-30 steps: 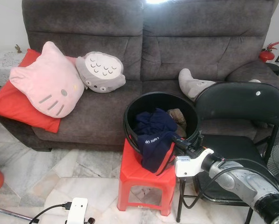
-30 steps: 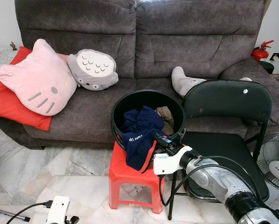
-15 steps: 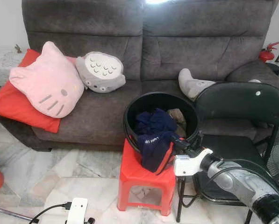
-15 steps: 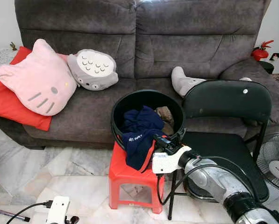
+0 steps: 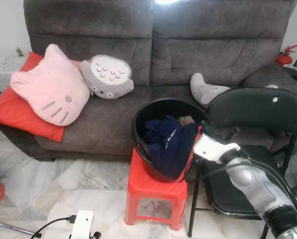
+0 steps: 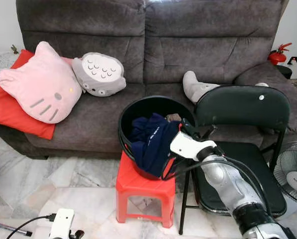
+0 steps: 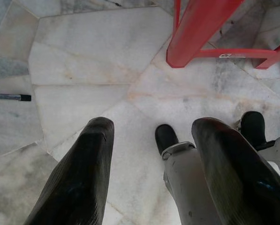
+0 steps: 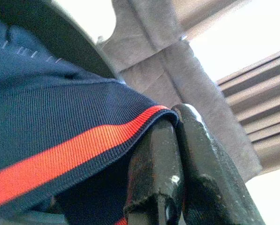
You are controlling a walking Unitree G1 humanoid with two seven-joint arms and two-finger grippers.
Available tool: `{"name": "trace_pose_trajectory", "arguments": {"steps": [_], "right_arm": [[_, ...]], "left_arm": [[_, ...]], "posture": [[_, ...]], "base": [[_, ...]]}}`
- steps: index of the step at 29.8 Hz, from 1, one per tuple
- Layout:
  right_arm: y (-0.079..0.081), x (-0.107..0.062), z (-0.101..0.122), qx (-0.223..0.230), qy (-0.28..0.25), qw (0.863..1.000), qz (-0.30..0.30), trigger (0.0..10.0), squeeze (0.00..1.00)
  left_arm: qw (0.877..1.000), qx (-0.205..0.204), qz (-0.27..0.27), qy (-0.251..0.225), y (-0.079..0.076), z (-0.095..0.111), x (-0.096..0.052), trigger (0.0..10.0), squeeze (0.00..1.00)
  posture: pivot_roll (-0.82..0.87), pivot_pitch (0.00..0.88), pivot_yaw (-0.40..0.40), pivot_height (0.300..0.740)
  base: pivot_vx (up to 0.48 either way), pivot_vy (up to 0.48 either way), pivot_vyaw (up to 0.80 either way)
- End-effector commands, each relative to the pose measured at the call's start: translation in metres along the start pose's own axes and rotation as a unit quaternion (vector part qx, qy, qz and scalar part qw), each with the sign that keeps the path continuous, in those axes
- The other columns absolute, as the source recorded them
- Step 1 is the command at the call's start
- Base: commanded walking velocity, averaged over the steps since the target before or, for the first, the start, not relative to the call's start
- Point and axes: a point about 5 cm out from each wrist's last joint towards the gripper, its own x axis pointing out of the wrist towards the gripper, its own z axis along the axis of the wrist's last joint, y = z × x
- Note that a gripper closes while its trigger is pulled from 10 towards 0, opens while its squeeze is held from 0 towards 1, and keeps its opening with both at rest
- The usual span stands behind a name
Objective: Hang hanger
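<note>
A navy garment (image 5: 169, 144) with a red-striped hem lies half in a black bucket (image 5: 138, 132) and half over its front rim. The bucket stands on a red plastic stool (image 5: 148, 186) in front of the sofa. My right gripper (image 5: 200, 131) is at the bucket's right rim, shut on the garment's hem; in the right wrist view the fingers (image 8: 196, 154) pinch the red-striped edge (image 8: 83, 150). My left gripper (image 7: 151, 140) hangs open over the marble floor. No hanger can be made out.
A black folding chair (image 5: 257, 109) stands right beside the stool, under my right arm. A grey sofa (image 5: 153, 45) behind holds a pink cat pillow (image 5: 51, 87), a grey owl pillow (image 5: 108, 77) and a red cushion. A fan (image 6: 292, 172) stands far right. A white device (image 5: 82, 224) and cable are part of my left gripper.
My right gripper has risen from low at the bucket's front to its right rim, lifting the garment's hem up and to the right. The left arm has not moved.
</note>
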Motion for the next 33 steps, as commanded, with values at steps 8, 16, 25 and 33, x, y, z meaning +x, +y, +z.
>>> {"name": "trace_pose_trajectory", "arguments": {"steps": [8, 16, 25, 33], "right_arm": [[-0.020, 0.006, 0.035, 0.060, -0.032, 0.997, -0.039, 10.0, 0.00], [-0.013, -0.007, 0.057, 0.087, -0.023, 0.996, 0.018, 10.0, 0.00], [-0.003, -0.045, 0.054, 0.096, 0.051, 0.986, 0.123, 10.0, 0.00], [0.014, -0.061, 0.060, 0.181, 0.080, 0.959, 0.203, 10.0, 0.00]], "left_arm": [[1.000, 0.013, 0.004, 0.008, 0.002, -0.003, -0.001, 10.0, 0.00], [1.000, 0.013, 0.004, 0.008, 0.003, -0.003, -0.001, 10.0, 0.00], [1.000, 0.012, 0.004, 0.008, 0.002, -0.002, 0.000, 10.0, 0.00], [1.000, 0.013, 0.005, 0.007, 0.002, -0.001, 0.000, 10.0, 0.00]], "posture": [[-0.07, 0.000, 0.020, 0.740], [-0.07, 0.000, 0.022, 0.740], [-0.10, 0.000, 0.022, 0.740], [-0.10, 0.000, 0.022, 0.740]], "base": [[0.000, 0.000, 0.00], [0.000, 0.000, 0.00], [0.000, 0.000, 0.00], [0.000, 0.000, 0.00]]}}
